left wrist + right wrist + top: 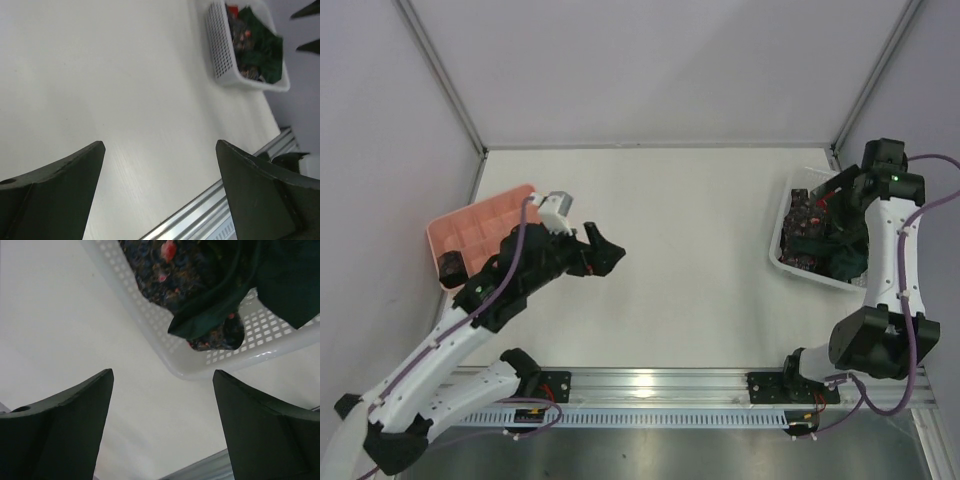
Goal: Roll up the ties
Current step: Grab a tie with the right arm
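A: White table (pixel 700 250); lattice basket (pixel 782 240) at right, with ties (pixel 807 228) heaped inside: dark green, floral, a bit of red?
B: Yes; left gripper (pixel 160 145) spread wide over bare table, holding nothing; right gripper (pixel 162 372) spread wide above basket corner — empty too.

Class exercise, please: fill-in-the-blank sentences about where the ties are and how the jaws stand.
The loose ties lie in the white ____.
One dark coil sits in the ____ tray.
The jaws of the left gripper and right gripper both stand ____.
Missing words: basket; pink; open.
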{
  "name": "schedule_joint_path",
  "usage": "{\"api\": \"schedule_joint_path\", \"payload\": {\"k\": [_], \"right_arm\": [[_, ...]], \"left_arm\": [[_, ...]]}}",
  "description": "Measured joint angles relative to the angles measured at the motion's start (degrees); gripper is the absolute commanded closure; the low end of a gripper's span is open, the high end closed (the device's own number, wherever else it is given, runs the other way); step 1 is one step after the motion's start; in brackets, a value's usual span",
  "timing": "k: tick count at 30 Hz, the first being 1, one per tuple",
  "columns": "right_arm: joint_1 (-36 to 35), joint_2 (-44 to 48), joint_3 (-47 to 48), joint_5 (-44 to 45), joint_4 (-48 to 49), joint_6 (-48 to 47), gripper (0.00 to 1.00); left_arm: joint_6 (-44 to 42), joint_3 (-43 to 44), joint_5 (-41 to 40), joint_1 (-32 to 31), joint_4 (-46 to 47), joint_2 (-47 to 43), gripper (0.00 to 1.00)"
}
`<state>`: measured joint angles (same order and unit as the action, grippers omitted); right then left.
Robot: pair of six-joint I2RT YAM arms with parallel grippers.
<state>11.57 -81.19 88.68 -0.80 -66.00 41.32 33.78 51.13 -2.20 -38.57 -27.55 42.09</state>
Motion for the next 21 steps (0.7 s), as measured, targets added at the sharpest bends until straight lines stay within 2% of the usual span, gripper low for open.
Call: {"api": "schedule_joint_path", "payload": {"k": [5, 9, 13, 19, 21], "right_arm": [[7.0, -3.1, 0.4, 3.2, 0.5, 2.3, 0.11], [10.7, -12.7, 3.9, 6.8, -0.6, 4.9, 0.11], [11.4, -19.8, 6.7, 10.5, -2.7, 8.1, 0.11], [10.5, -24.8, 8.5, 12.9, -4.5, 12.2, 0.11], [10.2, -25.8, 8.8, 13.6, -4.9, 13.2, 0.15]], "left_arm": [[-6.7, 2.3, 7.0, 0.0, -1.0, 10.2, 0.0], [-11.2, 2.5, 9.1, 0.3, -3.6, 12.8, 0.0], [-14.4, 2.9, 9.4, 0.9, -4.1, 14.0, 0.0], [-18.3, 4.5, 8.9, 1.0, -5.6, 16.5, 0.0], [-19.5, 5.5, 8.3, 0.9, -6.1, 17.5, 0.0]]}}
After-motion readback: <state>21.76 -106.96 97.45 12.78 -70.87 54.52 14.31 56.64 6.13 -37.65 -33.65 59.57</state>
